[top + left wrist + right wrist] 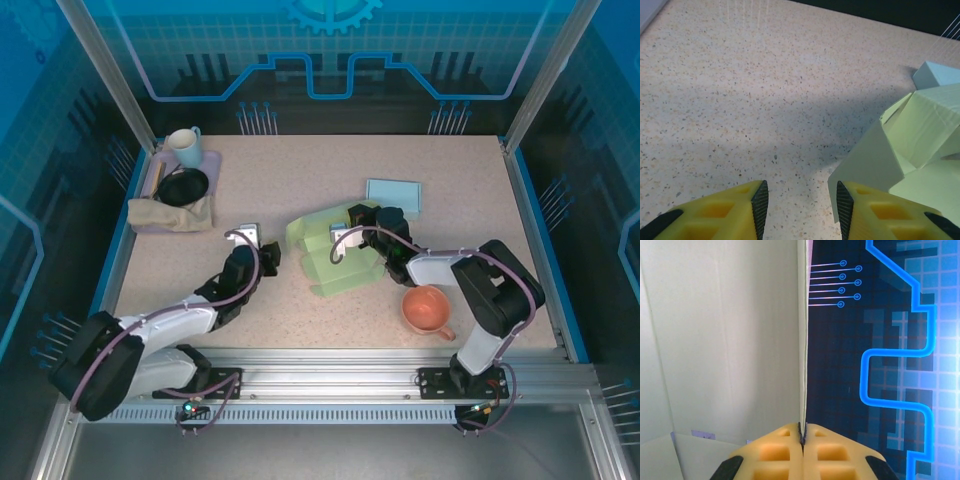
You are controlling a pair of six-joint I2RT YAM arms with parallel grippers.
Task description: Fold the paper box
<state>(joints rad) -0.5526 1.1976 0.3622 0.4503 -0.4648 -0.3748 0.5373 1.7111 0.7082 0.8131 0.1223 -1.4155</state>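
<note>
Right gripper (pixel 802 434) is clamped on a thin upright wall of the green paper box (pixel 345 272), which sits mid-table (pixel 300 170). Left gripper (pixel 800 202) has jaws apart, nothing between them, low just beside the box's left flap.

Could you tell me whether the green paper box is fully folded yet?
Partly folded: the paper box has raised panels, others flat; the right gripper pinches one panel's edge.
</note>
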